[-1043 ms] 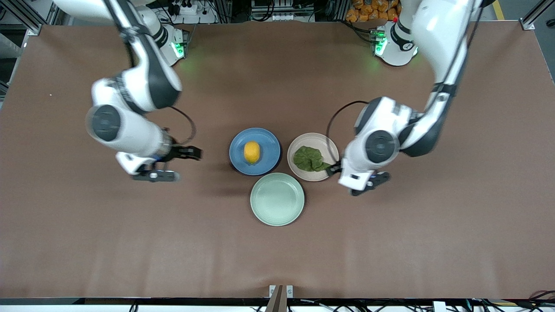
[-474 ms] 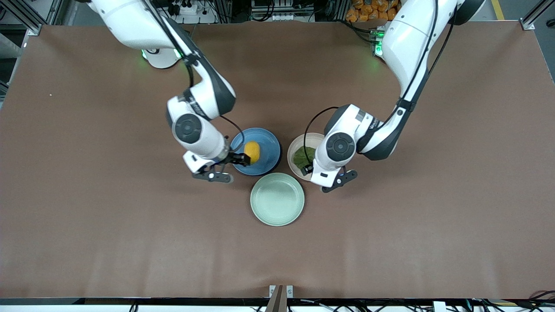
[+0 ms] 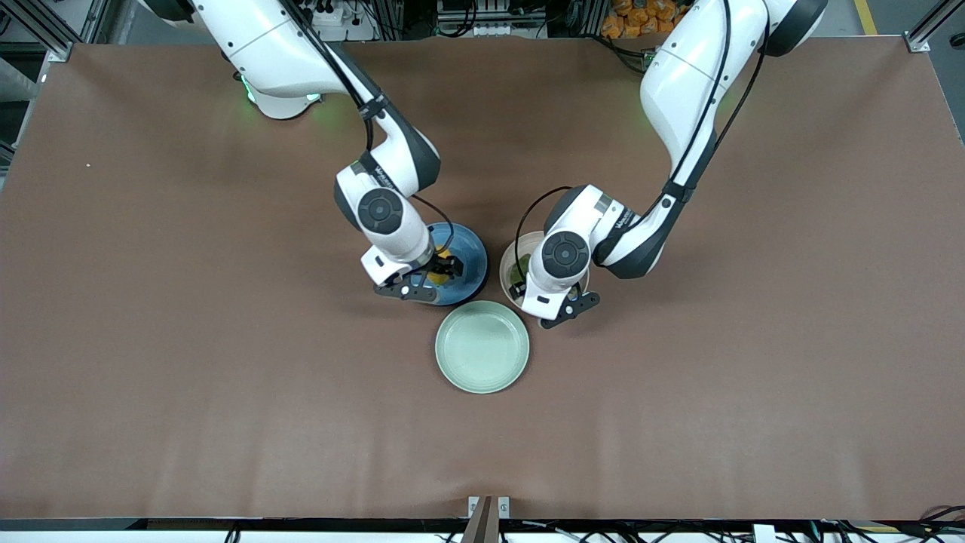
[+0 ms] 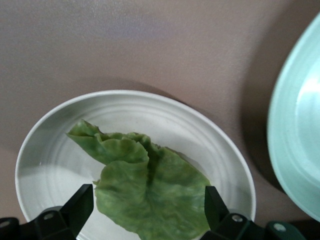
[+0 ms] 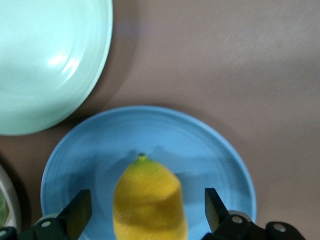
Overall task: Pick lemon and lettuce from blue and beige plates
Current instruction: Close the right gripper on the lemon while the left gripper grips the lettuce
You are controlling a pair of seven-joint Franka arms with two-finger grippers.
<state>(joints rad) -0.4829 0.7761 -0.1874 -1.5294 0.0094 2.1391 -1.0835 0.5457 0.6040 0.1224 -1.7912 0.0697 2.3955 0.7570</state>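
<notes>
Brown matting covers the table (image 3: 151, 339), and three plates cluster at its middle, with both arms reaching down over two of them. On the blue plate (image 3: 469, 265) the lemon (image 5: 149, 200) sits untouched, squarely between the spread fingers (image 5: 76, 212) of the right gripper (image 5: 145, 217), which hangs just over it with neither pad touching the skin. On the beige plate (image 4: 45, 150) the lettuce (image 4: 145, 187) lies flat, its broad end between the wide-open fingers (image 4: 80, 207) of the left gripper (image 4: 147, 212), its pointed tip reaching away from that gripper across the plate; these fingers too stand clear of the leaf as far as the wrist view shows. The mint-green plate (image 3: 482, 347) is bare, just beside both grippers and nearer the front camera. Judging by this, the approach is done on both sides and nothing has been picked yet: each gripper has to drop the last bit, pinch its item and lift it clear. The thin leaf looks the harder grab, since the fingers must scrape it off the plate.
</notes>
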